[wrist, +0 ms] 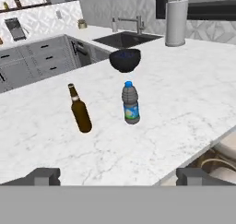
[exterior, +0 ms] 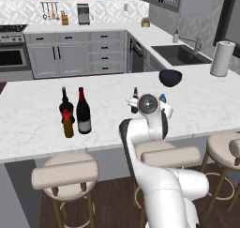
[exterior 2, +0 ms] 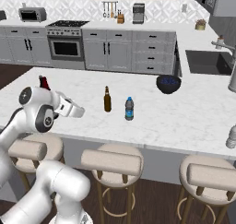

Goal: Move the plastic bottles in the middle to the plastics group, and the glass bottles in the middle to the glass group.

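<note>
A slim brown beer bottle (wrist: 79, 109) and a small plastic bottle (wrist: 131, 103) stand upright side by side, apart, on the marble bench (wrist: 193, 89), just in front of a dark bowl (wrist: 125, 60). The claw (wrist: 117, 174) hangs wide open and empty before them. Well left of the beer bottle, the tall wine bottle (exterior: 83, 111) stands beside the red-labelled bottle (exterior: 66, 107) and amber bottle (exterior: 68, 126).

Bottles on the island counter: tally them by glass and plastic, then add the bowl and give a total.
Glass bottles: 4 – tall black wine bottle, dark bottle with a red label, stubby amber bottle, slim beer bottle
Plastic bottles: 2 – small bluish bottle, grey ribbed bottle at the right edge
Bowls: 1 – dark blue bowl
Total: 7
</note>
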You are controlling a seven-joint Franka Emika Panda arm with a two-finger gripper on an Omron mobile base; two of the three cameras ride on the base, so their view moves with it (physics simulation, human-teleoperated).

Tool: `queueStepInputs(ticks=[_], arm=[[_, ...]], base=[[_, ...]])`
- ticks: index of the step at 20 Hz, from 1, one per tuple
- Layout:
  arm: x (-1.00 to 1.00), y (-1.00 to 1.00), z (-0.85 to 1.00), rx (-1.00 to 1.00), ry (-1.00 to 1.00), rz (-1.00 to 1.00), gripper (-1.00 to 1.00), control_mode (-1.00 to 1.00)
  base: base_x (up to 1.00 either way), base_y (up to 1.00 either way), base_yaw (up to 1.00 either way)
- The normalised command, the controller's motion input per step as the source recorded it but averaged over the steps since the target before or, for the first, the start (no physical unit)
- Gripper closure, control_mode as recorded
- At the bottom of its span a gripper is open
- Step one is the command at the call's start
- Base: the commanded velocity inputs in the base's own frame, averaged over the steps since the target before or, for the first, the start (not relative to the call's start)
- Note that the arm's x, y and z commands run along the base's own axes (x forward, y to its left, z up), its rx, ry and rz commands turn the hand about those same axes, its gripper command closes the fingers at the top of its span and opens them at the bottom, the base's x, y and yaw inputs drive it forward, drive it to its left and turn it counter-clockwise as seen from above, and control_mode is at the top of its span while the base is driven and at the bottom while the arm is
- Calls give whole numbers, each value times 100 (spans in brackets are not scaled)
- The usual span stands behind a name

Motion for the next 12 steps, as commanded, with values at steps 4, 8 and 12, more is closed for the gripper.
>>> queueStepInputs(ticks=[4,8,12], arm=[[-52,-23,65,0,15,-14,-100,-100],[-40,-13,18,0,2,-2,-100,-100],[-27,-13,0,0,1,0,-100,-100]], base=[[0,0,0],[0,0,0],[0,0,0]])
